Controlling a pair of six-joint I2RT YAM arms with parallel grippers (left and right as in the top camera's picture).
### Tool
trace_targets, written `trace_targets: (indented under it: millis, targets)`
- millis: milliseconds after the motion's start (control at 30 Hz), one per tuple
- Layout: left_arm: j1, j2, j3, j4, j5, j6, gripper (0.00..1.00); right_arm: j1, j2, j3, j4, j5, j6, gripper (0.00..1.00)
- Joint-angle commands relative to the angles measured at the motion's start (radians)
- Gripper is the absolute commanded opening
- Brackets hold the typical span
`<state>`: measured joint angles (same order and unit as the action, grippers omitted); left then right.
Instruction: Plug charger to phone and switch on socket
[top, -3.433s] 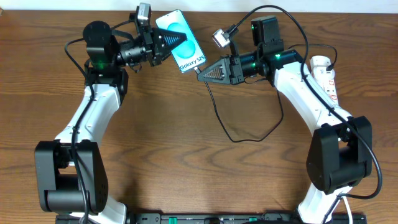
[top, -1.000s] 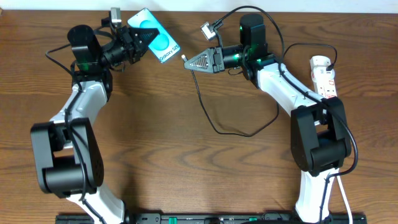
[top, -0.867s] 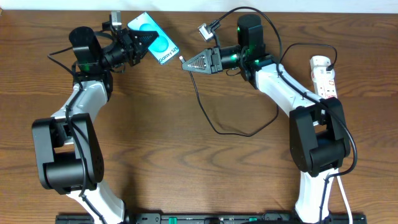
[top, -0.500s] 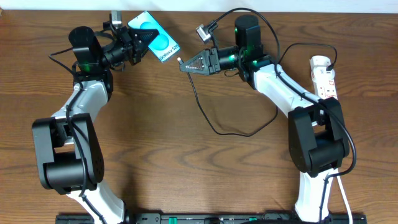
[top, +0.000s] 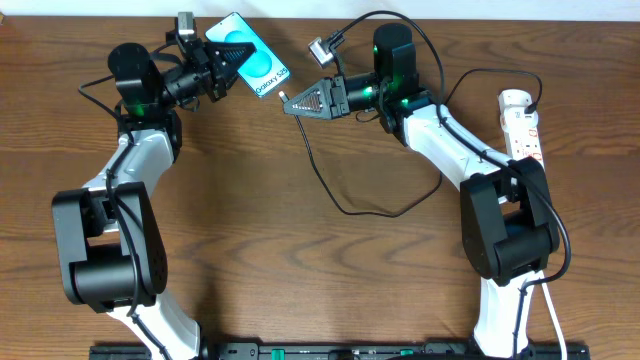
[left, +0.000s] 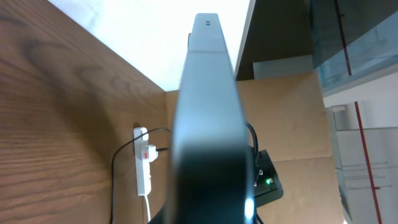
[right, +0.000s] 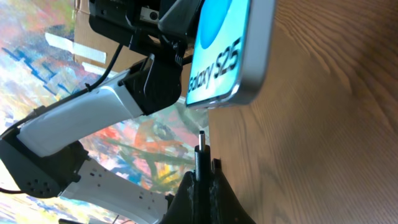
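The charger (top: 335, 196) ends in a small plug tip (right: 201, 144) that sticks out from the front of the right claw (top: 291, 100), whose fingers (right: 205, 186) are clamped together on the plug body. From that claw the thin black cable drops onto the table (top: 300, 280), runs in a wide loop on the near side of the fingers and climbs back up beside the right arm. Just ahead of the plug tip, close but with a gap showing, is the bottom edge of the phone (right: 231, 53), its white strip reading "Galaxy S25" nearest the tip and the cyan screen (top: 252, 62) beyond it. The phone is tilted and gripped at the middle of its long left side by the left claw (top: 228, 62), which is closed on it from both faces; the left wrist view shows only the phone's dark edge (left: 208, 124) running straight out from that claw. The two claws point toward each other near the back edge of the table. The socket (top: 522, 122) lies well apart from the right claw, far to the right of it by the table's right side; the left wrist view shows it too (left: 143, 169), distant past the phone.
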<state>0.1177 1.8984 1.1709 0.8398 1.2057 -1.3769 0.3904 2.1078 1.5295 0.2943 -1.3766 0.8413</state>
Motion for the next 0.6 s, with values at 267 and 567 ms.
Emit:
trace_targets:
  millis: [267, 567]
  targets:
    - [0.001, -0.013, 0.008, 0.042, 0.041, -0.013, 0.07, 0.006, -0.003, 0.009, 0.035, -0.017, 0.019, 0.01]
    - [0.0, -0.013, 0.008, 0.042, 0.043, -0.013, 0.07, 0.006, -0.003, 0.009, 0.04, -0.017, 0.019, 0.01]
